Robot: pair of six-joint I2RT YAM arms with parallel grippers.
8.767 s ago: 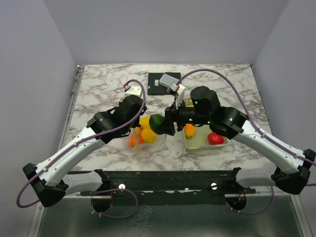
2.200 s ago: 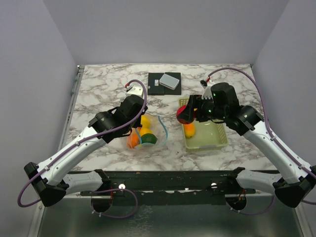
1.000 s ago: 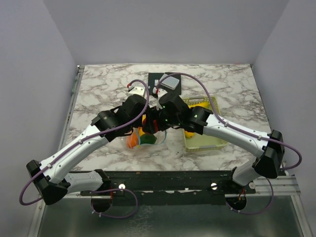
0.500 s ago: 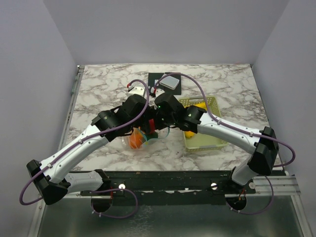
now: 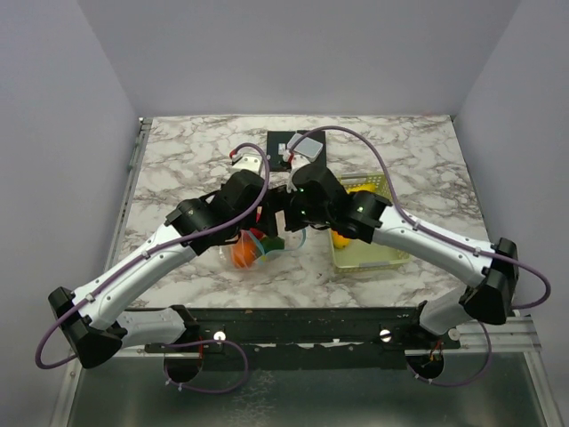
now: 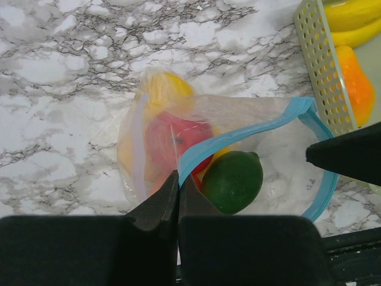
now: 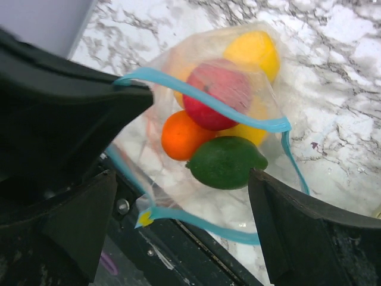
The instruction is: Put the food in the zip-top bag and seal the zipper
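Food (image 7: 223,89) sat mostly inside the zip-top bag (image 7: 178,190): a red apple (image 7: 208,107), an orange (image 7: 181,136), a yellow lemon (image 7: 253,53) and a dark green fruit (image 7: 226,162) nearest the mouth, all bunched together. That bag lay on the marble table (image 6: 59,89) close beside the pale slotted basket (image 6: 315,53), to its left in the top view. The zipper (image 6: 280,116) was unsealed, its blue strip looping wide around the open mouth. My left claw (image 6: 178,182) was pressed together on that strip, pinching one lip of the mouth. My right claw (image 7: 183,177) hung spread wide right above the opening and gripped nothing, with a finger standing to either side of the fruit. In the basket lay a yellow curved fruit (image 6: 357,15) and an orange piece (image 6: 357,86), both outside the bag.
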